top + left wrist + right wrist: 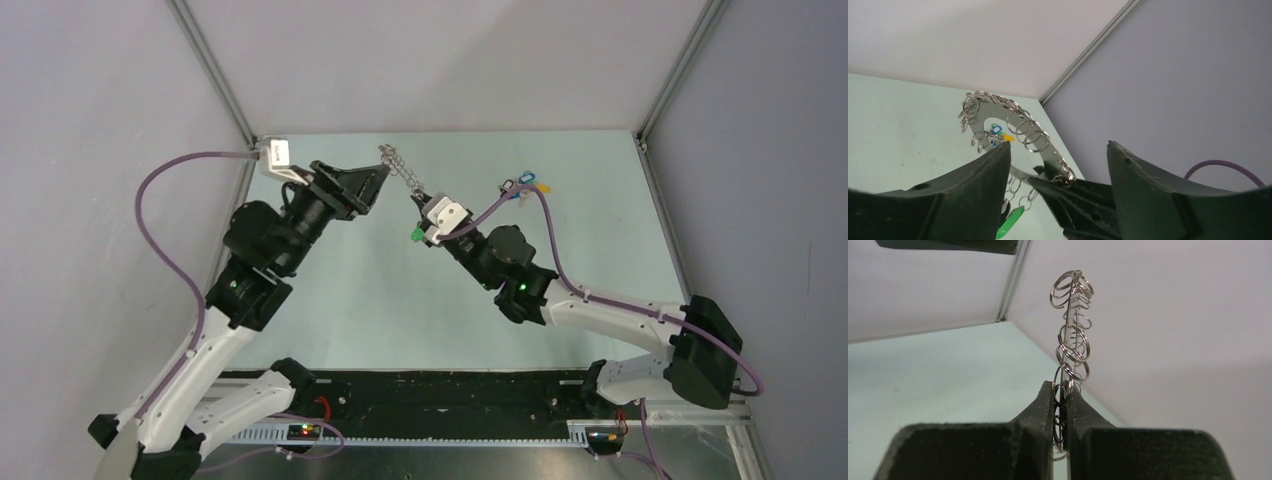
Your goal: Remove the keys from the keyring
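My right jaws clench the keyring (pixel 397 165), holding it upright above the desk (pixel 350 300), presumably so the released left jaws, at its nine o'clock, can reach the dangling green key (pixel 1010 222).

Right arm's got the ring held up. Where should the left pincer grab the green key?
Likely pinch the green key's flat plastic head from below the keyring: it dangles free beneath the right pincer, lower than the open left pincer points.

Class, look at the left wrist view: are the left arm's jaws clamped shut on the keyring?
No: the left jaws stand wide apart, and the keyring is pinched between the right arm's jaws instead.
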Robot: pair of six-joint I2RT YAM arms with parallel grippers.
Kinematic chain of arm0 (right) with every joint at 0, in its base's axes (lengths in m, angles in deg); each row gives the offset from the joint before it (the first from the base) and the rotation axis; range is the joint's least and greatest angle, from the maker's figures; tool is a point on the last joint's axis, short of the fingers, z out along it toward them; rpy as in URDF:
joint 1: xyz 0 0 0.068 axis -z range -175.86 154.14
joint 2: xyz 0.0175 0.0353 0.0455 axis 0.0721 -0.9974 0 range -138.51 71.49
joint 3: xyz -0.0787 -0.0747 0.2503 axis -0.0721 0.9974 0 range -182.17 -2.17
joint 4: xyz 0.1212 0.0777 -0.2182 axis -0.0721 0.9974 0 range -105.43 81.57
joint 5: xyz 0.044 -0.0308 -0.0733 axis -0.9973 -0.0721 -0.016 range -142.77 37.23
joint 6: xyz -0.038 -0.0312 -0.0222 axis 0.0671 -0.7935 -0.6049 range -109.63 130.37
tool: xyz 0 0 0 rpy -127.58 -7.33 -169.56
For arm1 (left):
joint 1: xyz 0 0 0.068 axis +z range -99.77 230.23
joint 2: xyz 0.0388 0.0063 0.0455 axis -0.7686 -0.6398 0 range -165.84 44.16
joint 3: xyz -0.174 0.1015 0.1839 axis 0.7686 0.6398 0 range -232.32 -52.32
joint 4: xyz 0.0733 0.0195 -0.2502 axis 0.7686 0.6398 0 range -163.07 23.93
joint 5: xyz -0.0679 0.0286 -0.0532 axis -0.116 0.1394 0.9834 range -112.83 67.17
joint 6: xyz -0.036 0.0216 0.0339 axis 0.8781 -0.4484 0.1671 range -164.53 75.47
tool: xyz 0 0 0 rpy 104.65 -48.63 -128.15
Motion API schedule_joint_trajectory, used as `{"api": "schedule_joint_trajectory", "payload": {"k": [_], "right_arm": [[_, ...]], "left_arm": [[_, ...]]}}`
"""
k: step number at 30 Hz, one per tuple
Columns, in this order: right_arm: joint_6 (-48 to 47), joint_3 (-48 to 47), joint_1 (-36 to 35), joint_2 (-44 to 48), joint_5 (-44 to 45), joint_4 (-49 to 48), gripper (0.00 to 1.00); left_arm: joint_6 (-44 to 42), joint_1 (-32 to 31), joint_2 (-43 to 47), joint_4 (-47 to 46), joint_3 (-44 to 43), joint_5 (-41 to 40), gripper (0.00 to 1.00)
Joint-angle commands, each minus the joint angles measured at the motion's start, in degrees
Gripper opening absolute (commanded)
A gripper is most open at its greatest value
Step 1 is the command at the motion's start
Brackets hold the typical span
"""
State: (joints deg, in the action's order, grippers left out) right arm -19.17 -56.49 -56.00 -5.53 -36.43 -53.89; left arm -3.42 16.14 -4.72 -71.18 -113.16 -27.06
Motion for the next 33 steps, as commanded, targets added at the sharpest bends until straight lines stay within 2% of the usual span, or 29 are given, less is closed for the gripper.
{"api": "schedule_joint_trajectory", "payload": {"k": [1, 5, 6, 10, 12, 14, 22, 27, 33], "right_arm": [[-9.08, -0.09, 2.96, 6.52, -6.94, -1.75, 0.00], [-8.24, 0.04, 8.67, 11.29, -22.99, 1.67, 0.00], [-7.85, -0.06, 10.60, 12.20, -27.71, 1.87, 0.00], [-4.86, -1.76, 14.47, 14.85, -36.17, 3.70, 0.00], [-2.93, -2.84, 15.91, 15.71, -38.94, 4.34, 0.00], [-0.83, -3.58, 17.17, 16.66, -41.39, 4.41, 0.00], [6.35, -5.56, 20.00, 18.73, -48.63, 4.24, 0.00], [9.10, -5.61, 20.26, 19.68, -50.43, 3.85, 0.00], [12.82, -5.57, 20.25, 20.45, -51.82, 2.50, 0.00]], "left_arm": [[-7.30, 0.55, 4.12, 1.72, -0.04, 2.53, 0.77], [-13.03, 0.52, 7.75, 2.59, 4.96, 5.24, 0.85], [-13.53, 0.54, 8.71, 1.10, 7.82, 5.96, 0.86], [-14.63, 0.48, 8.22, -7.21, 15.32, 11.15, 0.87], [-15.67, 0.07, 6.74, -10.93, 16.91, 16.58, 0.87], [-17.44, -1.32, 5.21, -12.29, 17.06, 17.57, 0.86], [-28.25, -8.48, 1.91, -21.37, 18.58, 15.46, 0.85], [-29.78, -9.17, -1.46, -28.92, 18.42, 17.10, 0.72], [-30.13, -9.31, -4.03, -35.50, 19.52, 18.22, 0.69]]}}
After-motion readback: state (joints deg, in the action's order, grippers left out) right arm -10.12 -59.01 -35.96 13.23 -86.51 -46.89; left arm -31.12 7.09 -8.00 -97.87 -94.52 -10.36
